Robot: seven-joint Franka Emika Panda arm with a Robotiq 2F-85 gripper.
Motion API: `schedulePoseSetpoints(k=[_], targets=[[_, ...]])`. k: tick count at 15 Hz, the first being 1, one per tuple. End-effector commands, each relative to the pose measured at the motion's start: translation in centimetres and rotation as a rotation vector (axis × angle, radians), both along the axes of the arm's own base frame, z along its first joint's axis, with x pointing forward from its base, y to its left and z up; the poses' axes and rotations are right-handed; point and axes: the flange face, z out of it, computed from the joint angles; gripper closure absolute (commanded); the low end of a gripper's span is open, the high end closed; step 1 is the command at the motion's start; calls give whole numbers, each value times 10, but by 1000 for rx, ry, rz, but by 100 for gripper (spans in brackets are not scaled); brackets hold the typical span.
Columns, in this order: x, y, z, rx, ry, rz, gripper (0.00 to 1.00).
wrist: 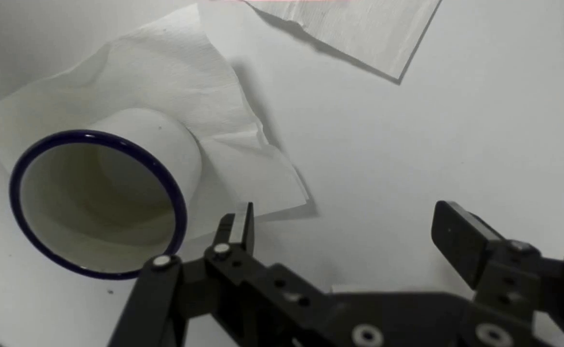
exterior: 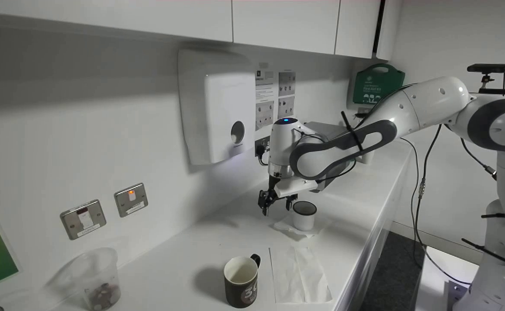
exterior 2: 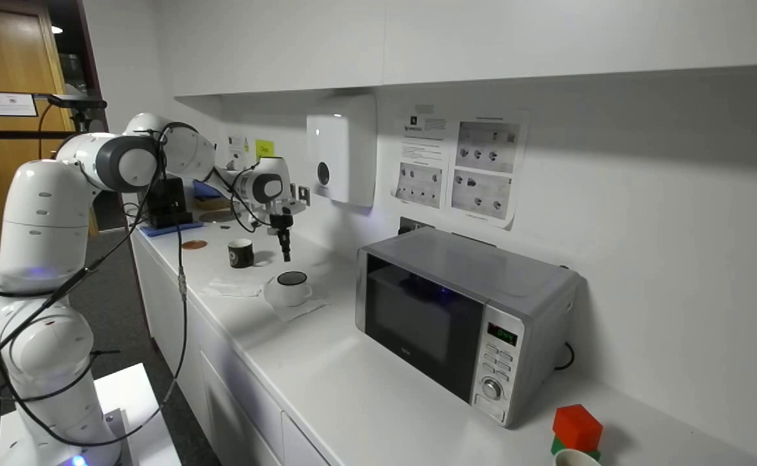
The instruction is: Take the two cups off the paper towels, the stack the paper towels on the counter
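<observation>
So the white blue-rimmed cup point(wrist: 106, 193) is standing upright on a rumpled paper towel point(wrist: 166, 72), the dark mug point(exterior: 241, 283) is sitting mouth-up on the worktop point(exterior: 175, 274), and the claw point(wrist: 343, 212) is hovering empty, jaws way apart.

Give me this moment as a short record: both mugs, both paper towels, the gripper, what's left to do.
Blue-rimmed white mug: upright on the rumpled paper towel
Dark printed mug: upright on the counter, beside the flatter paper towel
Towels: apart, not stacked
Gripper: open, empty, near the white mug
Remaining: move the white mug, stack the towels
</observation>
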Motion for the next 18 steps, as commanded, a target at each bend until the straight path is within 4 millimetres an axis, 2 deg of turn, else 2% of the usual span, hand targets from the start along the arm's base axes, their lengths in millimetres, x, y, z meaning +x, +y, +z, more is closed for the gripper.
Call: schedulePoseSetpoints(k=[1, 8, 18], targets=[[-2, -10, 4, -29, 37, -91, 0], [-11, -24, 7, -51, 76, -188, 0], [-7, -49, -12, -91, 92, 17, 0]])
